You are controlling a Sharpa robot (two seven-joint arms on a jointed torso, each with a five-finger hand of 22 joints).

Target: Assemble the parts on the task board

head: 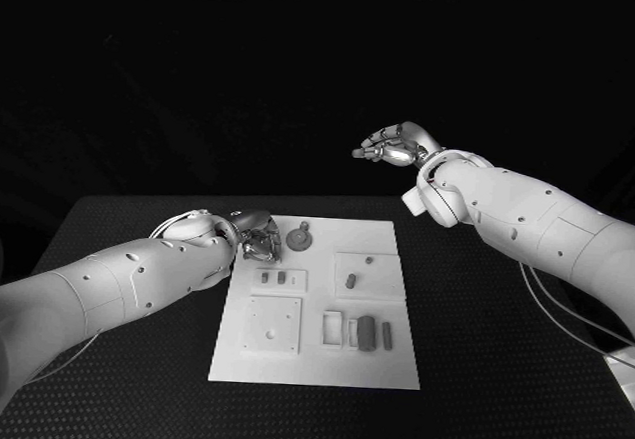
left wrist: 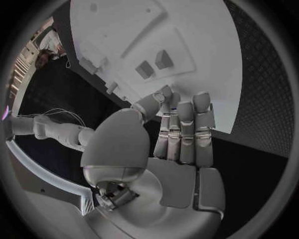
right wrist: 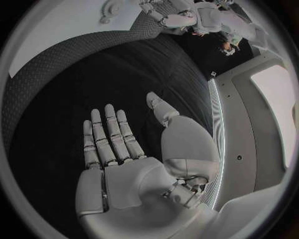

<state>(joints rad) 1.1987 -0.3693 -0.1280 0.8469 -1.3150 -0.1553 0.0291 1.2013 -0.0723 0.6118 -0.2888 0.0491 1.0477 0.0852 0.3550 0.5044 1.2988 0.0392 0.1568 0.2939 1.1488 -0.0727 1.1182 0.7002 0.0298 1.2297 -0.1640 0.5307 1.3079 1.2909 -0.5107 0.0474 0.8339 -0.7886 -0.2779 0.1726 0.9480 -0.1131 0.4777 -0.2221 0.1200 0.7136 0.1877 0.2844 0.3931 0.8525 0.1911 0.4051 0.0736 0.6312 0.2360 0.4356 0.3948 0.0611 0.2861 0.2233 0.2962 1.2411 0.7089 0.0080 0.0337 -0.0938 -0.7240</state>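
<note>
Just ahead of the left hand's (head: 254, 238) fingers (left wrist: 184, 134), at the far left corner of the task board (head: 314, 365), lie the nearest parts. A small round part with a short stem (head: 302, 240) lies just beside the fingertips, toward the board's middle, with its stem pointing away from the robot. A pair of small parts (head: 272, 275) sits in a shallow recess a little nearer the robot than the fingertips. In the left wrist view the fingers are bent toward the thumb and pressed side by side, with the thumb (left wrist: 152, 103) bent across in front of them. Whether anything is pinched there, I cannot tell. Their tips hang over the board's edge.

The right hand (head: 391, 145) is raised well above and beyond the board's far right corner, far from every part. Its fingers (right wrist: 106, 132) are stretched out, slightly apart, and hold nothing.

The left hand is therefore much the nearer one, and the next move probably belongs to it. The round part lies sideways from the fingertips, but the hand is already closed, whether or not on something else. More parts (head: 357, 331) lie near the board's near edge, with their long axes running toward the robot.
</note>
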